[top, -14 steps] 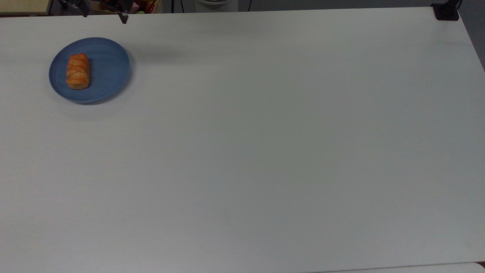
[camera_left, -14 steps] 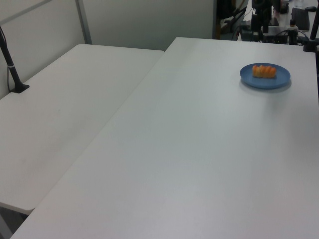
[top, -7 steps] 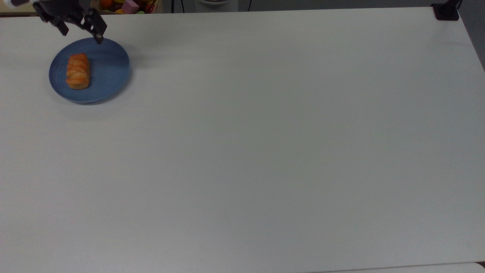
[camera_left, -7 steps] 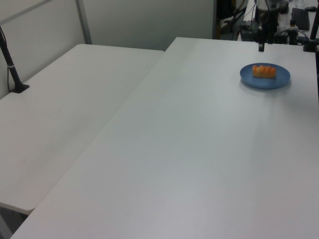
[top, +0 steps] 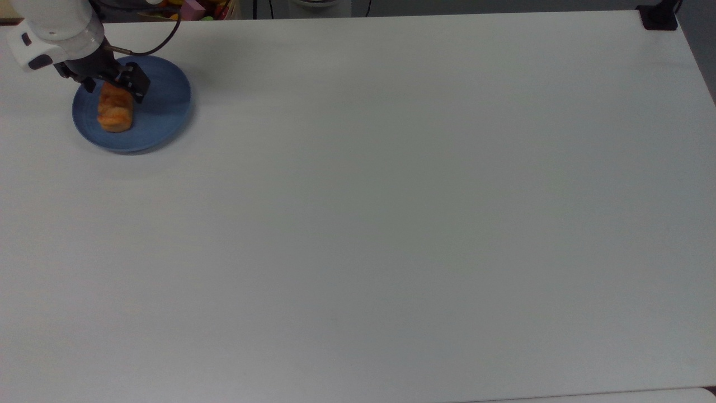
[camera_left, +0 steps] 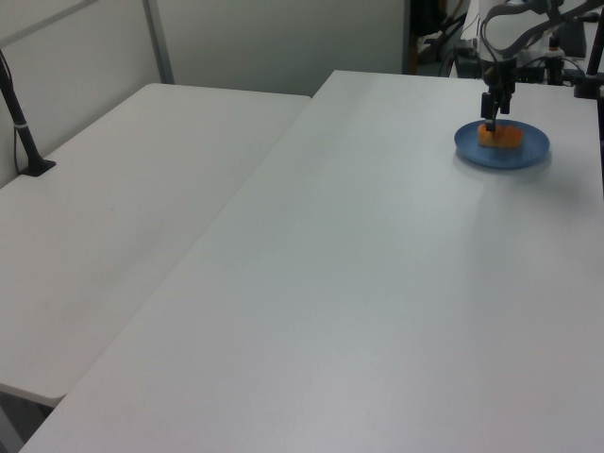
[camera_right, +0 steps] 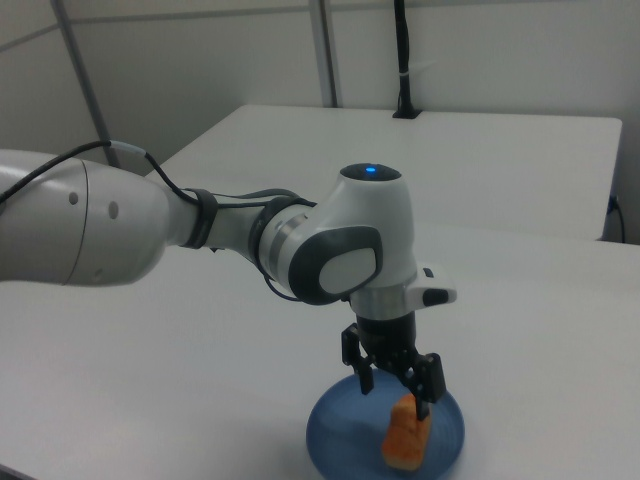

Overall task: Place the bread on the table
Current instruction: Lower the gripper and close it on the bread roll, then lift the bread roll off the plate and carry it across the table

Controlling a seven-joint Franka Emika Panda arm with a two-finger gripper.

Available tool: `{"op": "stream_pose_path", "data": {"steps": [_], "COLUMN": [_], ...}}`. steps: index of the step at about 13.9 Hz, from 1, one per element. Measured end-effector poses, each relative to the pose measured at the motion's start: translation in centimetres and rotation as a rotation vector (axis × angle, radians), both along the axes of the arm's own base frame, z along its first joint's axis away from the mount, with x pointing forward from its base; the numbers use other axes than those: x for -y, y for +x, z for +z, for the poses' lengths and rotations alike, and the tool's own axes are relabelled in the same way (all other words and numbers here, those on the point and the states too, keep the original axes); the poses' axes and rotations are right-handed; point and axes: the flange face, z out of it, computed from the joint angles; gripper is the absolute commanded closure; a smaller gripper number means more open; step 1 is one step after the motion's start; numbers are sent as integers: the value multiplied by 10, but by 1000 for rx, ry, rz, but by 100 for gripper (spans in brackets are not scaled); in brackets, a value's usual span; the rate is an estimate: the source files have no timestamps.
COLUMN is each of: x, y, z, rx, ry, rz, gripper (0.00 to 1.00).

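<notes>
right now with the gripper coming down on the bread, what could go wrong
1. The black two-finger gripper straddles only the far end of the small golden-orange braided bread roll, not its middle, so the roll may tip or slip when lifted.
2. The roll lies on the round blue plate; fingers going too low could strike or drag the plate across the white table.
3. The plate sits near the table's edge, so a shove could push it off.
</notes>
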Motion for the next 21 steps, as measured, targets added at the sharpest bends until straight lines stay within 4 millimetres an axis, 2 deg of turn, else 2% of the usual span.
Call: {"op": "stream_pose_path", "data": {"steps": [2,5,7,9,10,13,15,18,21], "x": [10,13,12,10,10,10,12,14,13], "y": [-2,-2,1,3,3,4,4,3,-1], "z": [-2,-14,-23,-30,-32,-30,-29,-23,7], "rx": [13,2,1,-4,-5,-3,0,-3,-12], "ry": [-5,-6,-8,-5,-5,-7,-8,-7,-5], "rz": [12,28,35,41,42,44,46,45,38], "gripper": [11,20,36,59,75,94,100,100,100]}}
